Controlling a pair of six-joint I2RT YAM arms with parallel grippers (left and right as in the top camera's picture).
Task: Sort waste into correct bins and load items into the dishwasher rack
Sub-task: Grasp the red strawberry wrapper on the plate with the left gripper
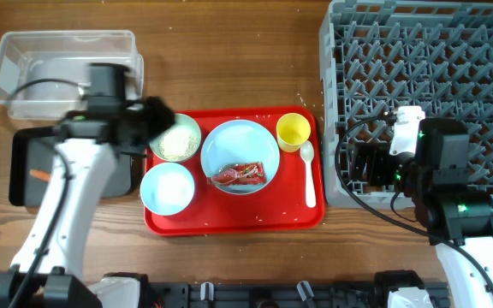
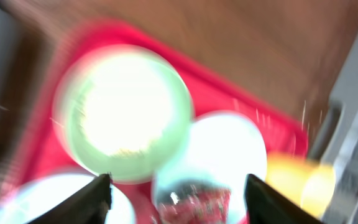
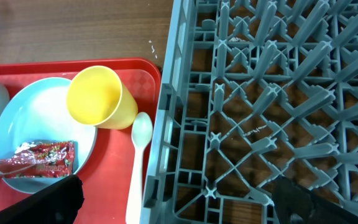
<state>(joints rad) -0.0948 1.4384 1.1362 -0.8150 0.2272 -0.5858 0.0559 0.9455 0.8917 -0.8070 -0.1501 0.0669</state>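
The red snack wrapper (image 1: 244,174) lies in the blue plate (image 1: 229,141) at the middle of the red tray (image 1: 229,221). It looks light, crinkly and slippery, so I'd pinch it at a raised edge. Its print is unreadable. The left gripper (image 2: 182,190) hovers above the tray and the right gripper (image 3: 176,202) sits just beside it, both with fingers apart and empty.

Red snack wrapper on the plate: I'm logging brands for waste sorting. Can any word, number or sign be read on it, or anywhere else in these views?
Red snack wrapper: some pale print shows, but it is too small and blurred to read.
Yellow cup, white spoon, dishwasher rack, red tray: no text visible.
Left wrist view: motion-blurred, nothing readable.
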